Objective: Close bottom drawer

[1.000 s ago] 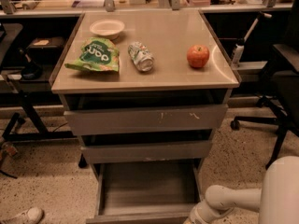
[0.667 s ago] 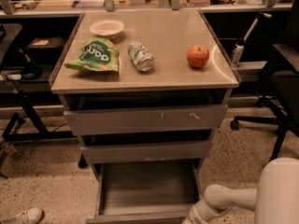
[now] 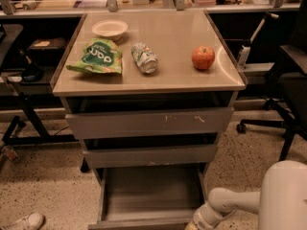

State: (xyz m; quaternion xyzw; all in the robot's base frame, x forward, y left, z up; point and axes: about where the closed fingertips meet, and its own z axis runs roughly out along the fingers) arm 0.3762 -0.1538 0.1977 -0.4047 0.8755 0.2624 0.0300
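The bottom drawer (image 3: 151,190) of the grey cabinet stands pulled far out, its shallow grey interior empty, its front edge at the bottom of the view. The middle drawer front (image 3: 149,155) and the wide scratched top drawer front (image 3: 148,122) sit further back above it. My white arm (image 3: 230,202) reaches in from the lower right, and its end lies at the drawer's front right corner. My gripper (image 3: 192,225) is cut off by the bottom edge of the view.
On the cabinet top (image 3: 168,75) lie a white bowl (image 3: 110,28), a green chip bag (image 3: 97,57), a tipped can (image 3: 144,58) and a red apple (image 3: 203,57). An office chair (image 3: 288,80) stands right. A shoe (image 3: 24,222) lies at lower left.
My arm has shifted slightly at the lower right. The drawer stands as far out as before.
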